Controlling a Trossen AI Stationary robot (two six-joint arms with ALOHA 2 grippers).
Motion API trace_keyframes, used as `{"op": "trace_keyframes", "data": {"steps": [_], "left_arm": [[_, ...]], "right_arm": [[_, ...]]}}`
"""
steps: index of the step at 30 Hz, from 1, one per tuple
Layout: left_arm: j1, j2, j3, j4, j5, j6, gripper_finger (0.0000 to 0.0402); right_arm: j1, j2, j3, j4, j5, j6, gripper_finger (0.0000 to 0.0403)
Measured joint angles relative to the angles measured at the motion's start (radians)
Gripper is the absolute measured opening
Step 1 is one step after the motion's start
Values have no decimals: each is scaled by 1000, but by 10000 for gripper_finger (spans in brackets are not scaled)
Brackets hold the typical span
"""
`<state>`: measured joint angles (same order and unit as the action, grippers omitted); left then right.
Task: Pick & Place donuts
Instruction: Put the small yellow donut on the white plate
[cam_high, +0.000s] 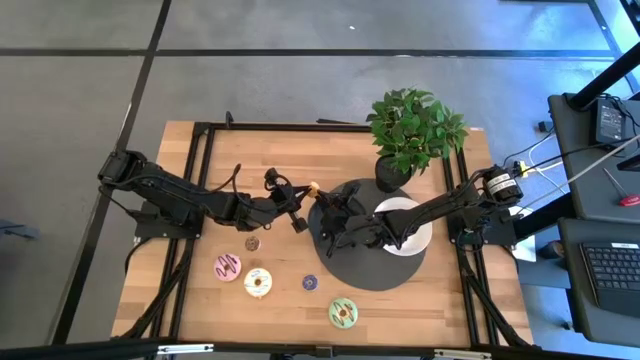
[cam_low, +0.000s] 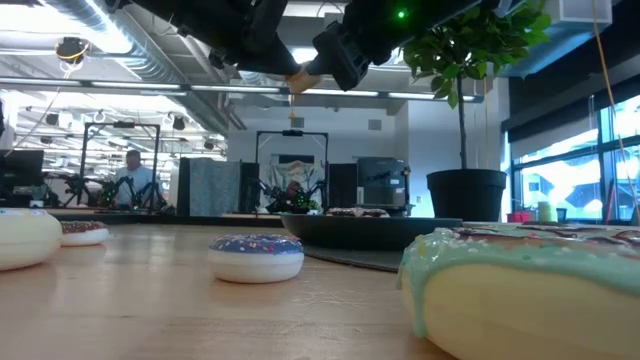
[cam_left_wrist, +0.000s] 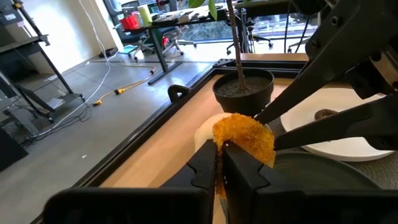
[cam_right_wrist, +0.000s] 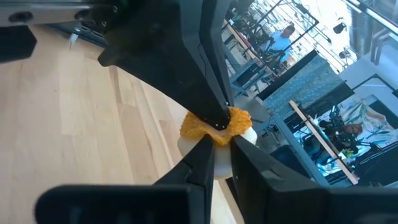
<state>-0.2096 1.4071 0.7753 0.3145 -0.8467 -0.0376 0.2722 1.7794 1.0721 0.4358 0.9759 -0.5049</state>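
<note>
Left wrist view is showing an orange-iced donut (cam_left_wrist: 244, 138) with a cream body, and the left gripper (cam_left_wrist: 221, 163) is pinching it between its dark fingers, closed on the rough, crumbly icing. The right gripper (cam_right_wrist: 216, 147) is meeting the same donut (cam_right_wrist: 216, 127) from the other side; its thin fingers are part open around the icing, so only the left gripper is holding the donut.

In the high view this donut (cam_high: 313, 187) is only a small pale spot, sitting in the air near the rim of the round black plate (cam_high: 350, 270), between the left gripper (cam_high: 296, 208) and the right gripper (cam_high: 330, 205). A round white plate (cam_high: 412, 240) is lying on the black one, and the left wrist view is showing a small brown ring (cam_left_wrist: 323, 114) on it, which the high view is hiding under the arm.

On the bare wooden table (cam_high: 190, 170) more donuts are resting near the front: a pink one (cam_high: 227, 267), a cream one (cam_high: 258, 283), a small purple one (cam_high: 310, 283), a green one (cam_high: 343, 313) and a tiny brown one (cam_high: 252, 243). The low view is showing the purple donut (cam_low: 256, 256) as smooth and glossy with sprinkles, and the green donut (cam_low: 530, 290) very close. A potted plant (cam_high: 412, 128) is standing behind the plates.
</note>
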Motion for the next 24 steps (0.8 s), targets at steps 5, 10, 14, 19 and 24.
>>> {"op": "trace_keyframes", "data": {"steps": [5,10,14,19,24], "left_arm": [[0,0,0,0,-2,0,35],[0,0,0,0,-4,0,56],[0,0,0,0,-3,0,69],[0,0,0,0,-2,0,83],[0,0,0,1,-7,0,108]], "right_arm": [[0,0,0,-1,0,0,52],[0,0,0,-1,0,0,52],[0,0,-1,-1,3,0,52],[0,0,-1,-1,3,0,52],[0,0,-1,-1,11,0,52]]}}
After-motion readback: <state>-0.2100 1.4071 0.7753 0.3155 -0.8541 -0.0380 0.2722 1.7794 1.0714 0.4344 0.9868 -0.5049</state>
